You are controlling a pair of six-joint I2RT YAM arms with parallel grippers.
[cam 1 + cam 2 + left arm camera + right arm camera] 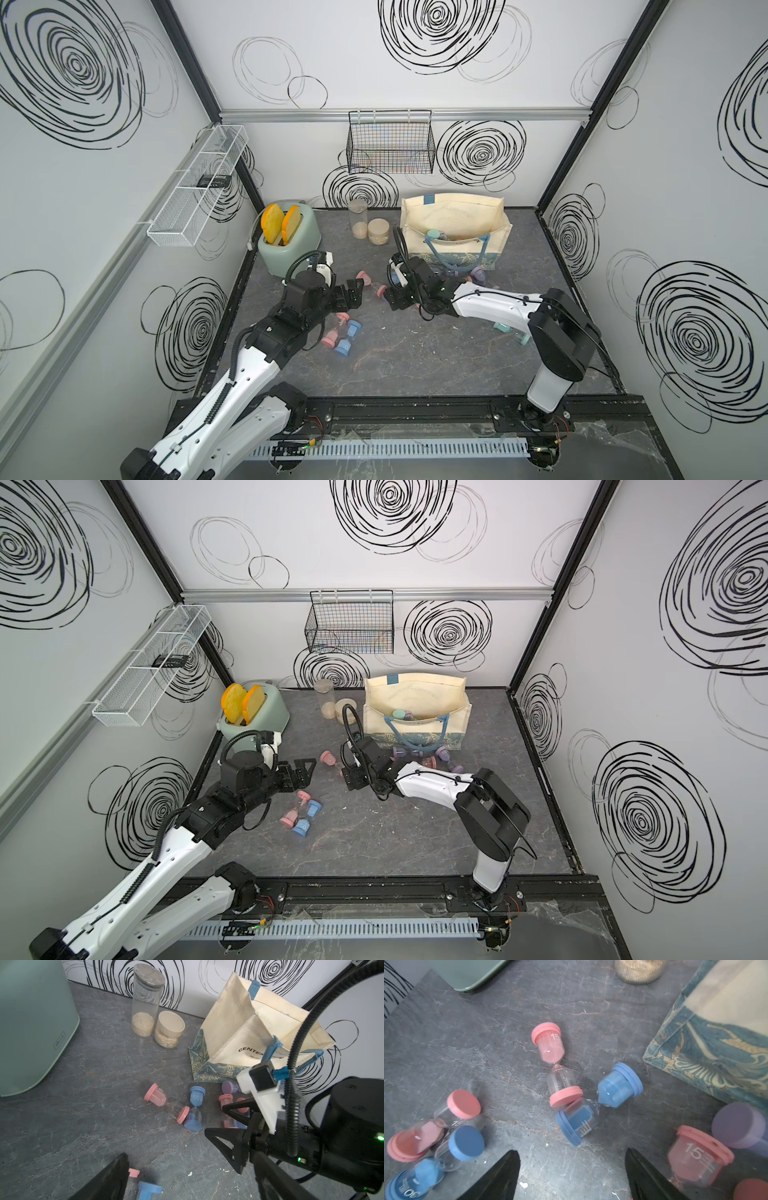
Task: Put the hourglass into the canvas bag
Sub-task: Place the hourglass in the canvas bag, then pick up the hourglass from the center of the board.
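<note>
The cream canvas bag (pixel 455 216) (pixel 234 1022) stands open at the back right, blue handles hanging over its front; a teal-capped hourglass (pixel 434 235) shows inside. On the table a pink hourglass (pixel 556 1064) (pixel 167 1106) lies touching a blue hourglass (pixel 598 1103) (pixel 195 1108). My right gripper (pixel 572 1152) (pixel 388 297) hovers open just short of that pair, holding nothing. My left gripper (pixel 190 1155) (pixel 353 295) is open and empty to their left, above another pink and blue pair (pixel 338 336).
More hourglasses lie in front of the bag (pixel 478 274) and under the right arm (pixel 513 332). A green toaster (pixel 289 237) and two jars (pixel 368 226) stand at the back. A black wire basket (pixel 390 143) and a white mesh shelf (pixel 195 187) hang on the walls.
</note>
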